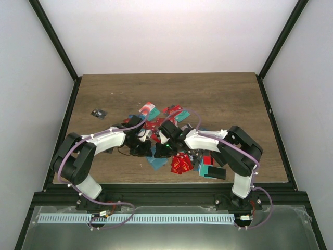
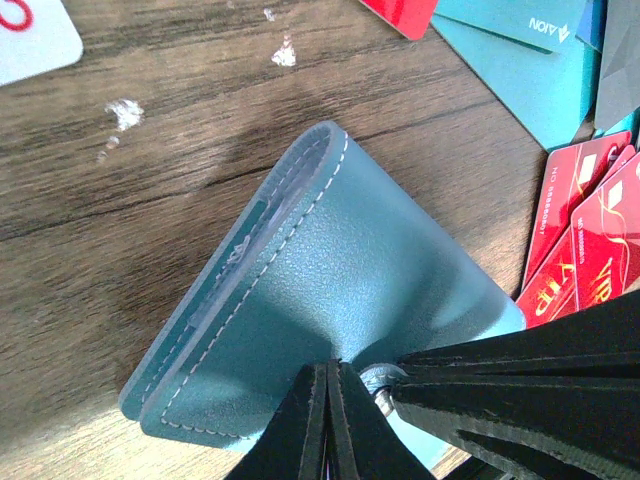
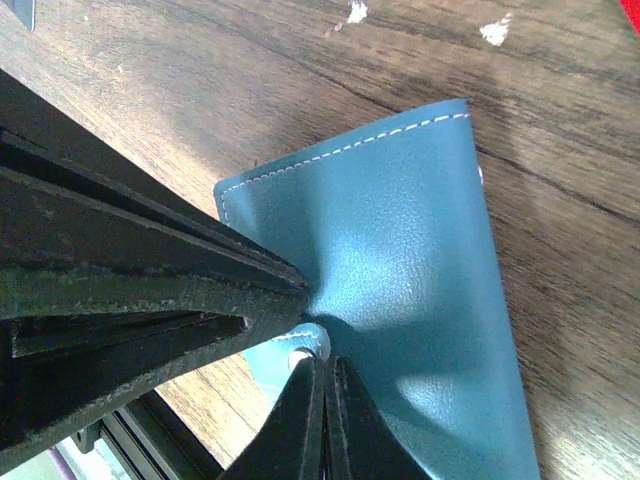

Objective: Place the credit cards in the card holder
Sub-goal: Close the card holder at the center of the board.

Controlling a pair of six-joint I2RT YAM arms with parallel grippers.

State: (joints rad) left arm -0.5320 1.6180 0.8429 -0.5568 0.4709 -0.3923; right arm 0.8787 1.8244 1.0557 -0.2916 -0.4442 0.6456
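at the middle of the bench [image 1: 223, 99], just ahead of the 2 arm bases, both arms meet on the teal leather card holder [image 2: 340, 300]. the left jaws are pressed fully together on 1 edge of it, beside a small round stud [image 2: 375, 377]. the right jaws are clamped just as tight on an edge too. the holder is pinched between 2 grips, its stitched fold end angled down at the wood; whether it touches i cannot tell. no pocket mouth shows in either wrist view.

my reading is that the step in hand is opening the bifold. done well, each grip takes only 1 flap, then the 2 draw apart gently and evenly, so the leather unfolds rather than twists or slips free. whether each grip has 1 flap or both i cannot tell. the holder should end flat, pockets up, on bare wood.

no card shows inside it. red credit cards [image 2: 590, 240] lie just beside the holder, with teal cards [image 2: 540, 70] beyond them and a white card [image 2: 30, 35] well apart. the heap [image 1: 179, 164] crowds the far and right sides, leaving room at the near left to lay the holder down. a small dark object [image 1: 97, 113] sits well apart at far left.
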